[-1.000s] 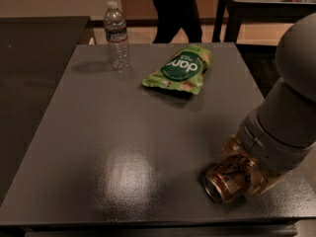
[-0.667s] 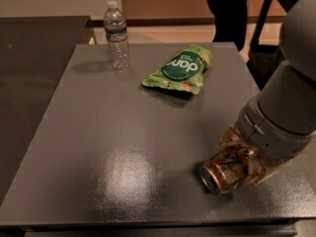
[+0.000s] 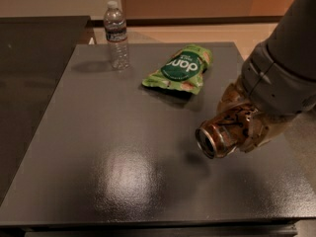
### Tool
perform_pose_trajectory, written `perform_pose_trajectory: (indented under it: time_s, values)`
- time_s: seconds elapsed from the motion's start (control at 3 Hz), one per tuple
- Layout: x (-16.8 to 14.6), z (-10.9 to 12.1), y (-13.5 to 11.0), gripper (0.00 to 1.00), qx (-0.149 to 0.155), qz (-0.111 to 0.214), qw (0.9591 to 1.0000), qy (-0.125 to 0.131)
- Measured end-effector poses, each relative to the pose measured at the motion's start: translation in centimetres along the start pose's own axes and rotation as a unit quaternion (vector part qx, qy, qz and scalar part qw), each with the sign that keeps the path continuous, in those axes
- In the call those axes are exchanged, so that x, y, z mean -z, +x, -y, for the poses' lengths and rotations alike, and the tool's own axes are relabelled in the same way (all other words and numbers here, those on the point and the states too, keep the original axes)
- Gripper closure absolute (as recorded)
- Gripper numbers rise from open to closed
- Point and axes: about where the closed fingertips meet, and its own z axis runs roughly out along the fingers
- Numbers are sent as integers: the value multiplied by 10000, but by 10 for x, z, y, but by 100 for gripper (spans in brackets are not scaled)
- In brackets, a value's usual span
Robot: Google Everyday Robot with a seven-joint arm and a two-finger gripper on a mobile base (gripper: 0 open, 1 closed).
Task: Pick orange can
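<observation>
The orange can (image 3: 217, 135) is a coppery metal can held on its side, its silver-rimmed end facing left toward the camera. My gripper (image 3: 243, 127) is shut on it, with a finger on either side of the can's body. The can hangs a little above the dark grey table (image 3: 123, 152), over its right half, and casts a small shadow below. The big grey arm reaches in from the right edge.
A green snack bag (image 3: 180, 69) lies flat at the table's back centre-right. A clear water bottle (image 3: 116, 35) stands upright at the back left. A darker surface (image 3: 29, 73) adjoins the table on the left. The table's front edge runs along the bottom.
The can has come up off the table in my gripper and moved back and slightly left. The people behind the table are out of view now.
</observation>
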Motion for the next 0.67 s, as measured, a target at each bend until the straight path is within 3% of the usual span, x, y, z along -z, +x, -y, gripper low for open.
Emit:
perform_pose_trajectory:
  time_s: [0.33, 0.67]
  values:
    - [31, 19, -5, 100, -52, -114, 9992, 368]
    - [31, 19, -5, 100, -52, -115, 9992, 370]
